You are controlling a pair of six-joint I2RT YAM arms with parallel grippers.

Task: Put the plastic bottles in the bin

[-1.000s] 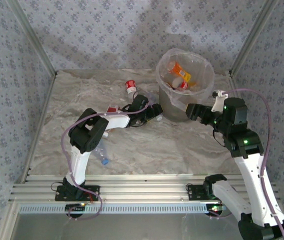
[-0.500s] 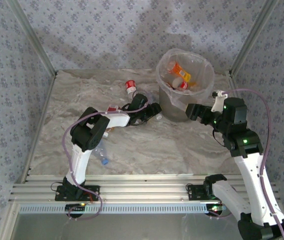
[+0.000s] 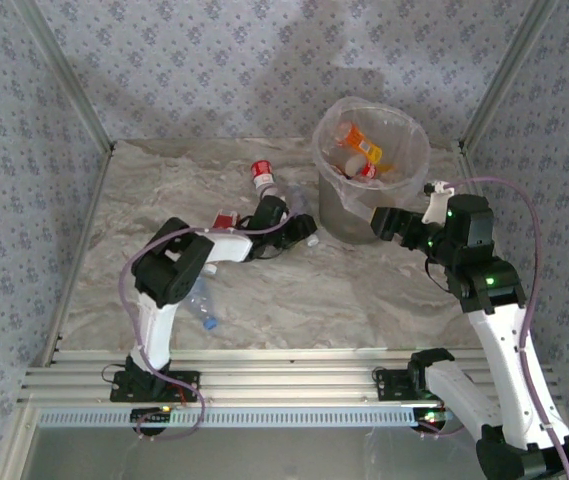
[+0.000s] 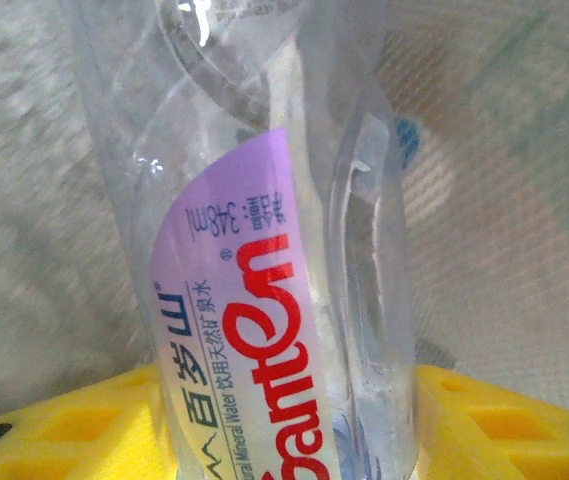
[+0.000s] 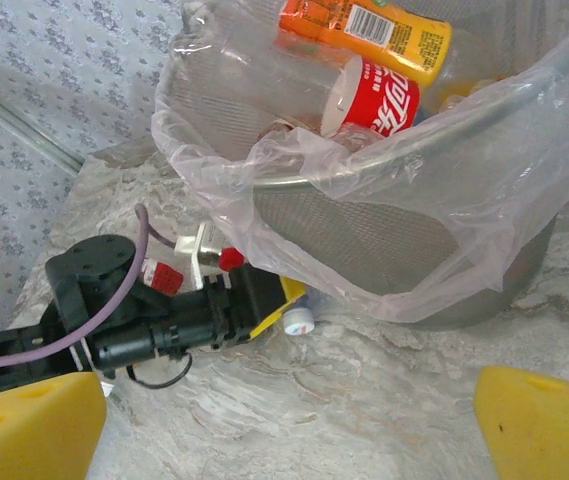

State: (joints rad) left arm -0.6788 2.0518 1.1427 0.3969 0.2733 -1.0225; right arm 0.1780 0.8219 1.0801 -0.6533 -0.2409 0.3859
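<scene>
— Closing on the clear bottle (image 4: 264, 300) with the purple label, are we?
— We are. The left jaws, half spread a moment ago, now pinch it just left of the bin (image 3: 349, 215), low on the tabletop (image 3: 294, 290).
— And the right jaws?
— Spread wide and empty, near the bin's right side.
— So we judge the grasp made. Bringing it in front of the bin for the right jaws comes next, and the red-capped bottle (image 3: 260, 174) waits left of the bin.

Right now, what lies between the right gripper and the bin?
A bare stretch of marble table in the right wrist view; left of it, by the bin, the left gripper grips a white-capped bottle.
</scene>
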